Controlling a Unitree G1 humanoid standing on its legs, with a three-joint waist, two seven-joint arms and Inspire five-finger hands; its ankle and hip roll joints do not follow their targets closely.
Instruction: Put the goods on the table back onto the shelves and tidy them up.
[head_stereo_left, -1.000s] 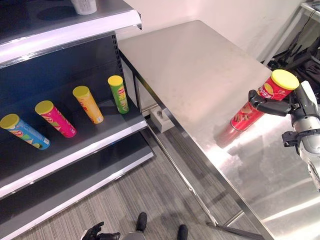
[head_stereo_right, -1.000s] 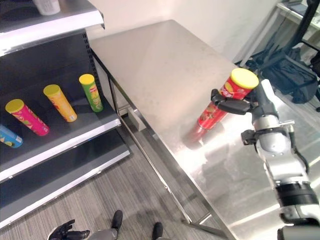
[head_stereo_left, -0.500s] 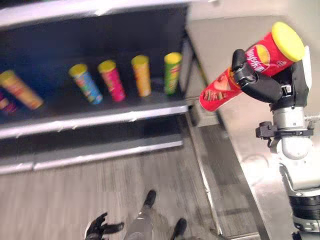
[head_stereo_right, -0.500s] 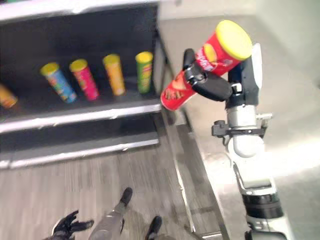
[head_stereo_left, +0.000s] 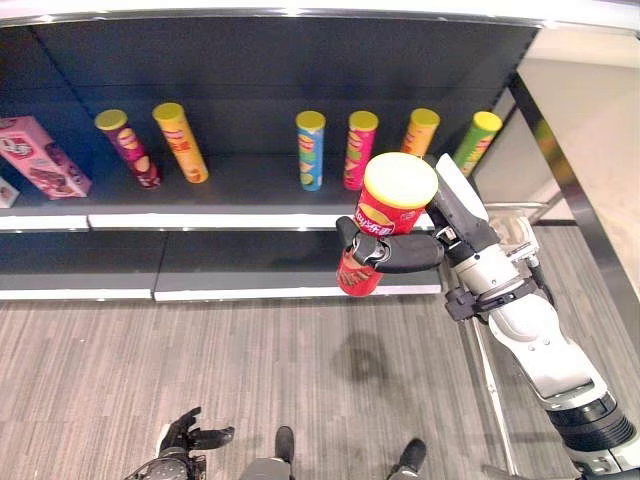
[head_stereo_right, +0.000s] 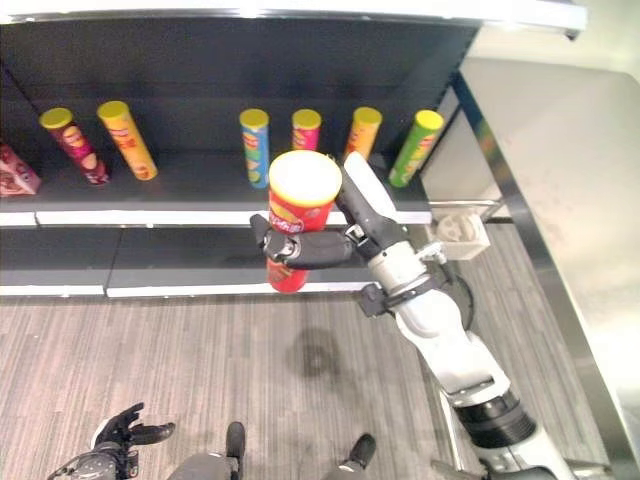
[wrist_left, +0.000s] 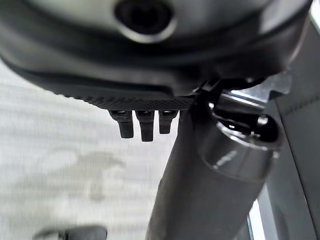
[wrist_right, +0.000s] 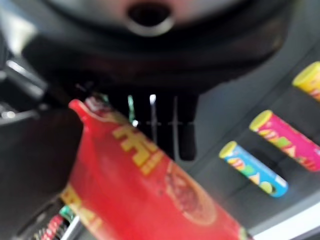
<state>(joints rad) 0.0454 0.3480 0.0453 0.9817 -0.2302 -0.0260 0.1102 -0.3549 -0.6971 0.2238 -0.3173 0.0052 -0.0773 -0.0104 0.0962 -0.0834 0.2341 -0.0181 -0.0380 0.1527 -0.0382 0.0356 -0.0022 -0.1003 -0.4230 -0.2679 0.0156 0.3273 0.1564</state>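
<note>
Compared with a moment ago, the red can (head_stereo_left: 384, 219) is away from the desk and faces the shelf (head_stereo_left: 250, 215), clamped in the right hand (head_stereo_left: 392, 254) at centre frame; next, I judge, it needs setting upright beside the cans (head_stereo_left: 360, 148).

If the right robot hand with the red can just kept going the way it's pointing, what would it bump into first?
Probably the blue can or pink can standing on the shelf. The right robot hand holds the red can in front of them; depth is hard to judge.
</note>
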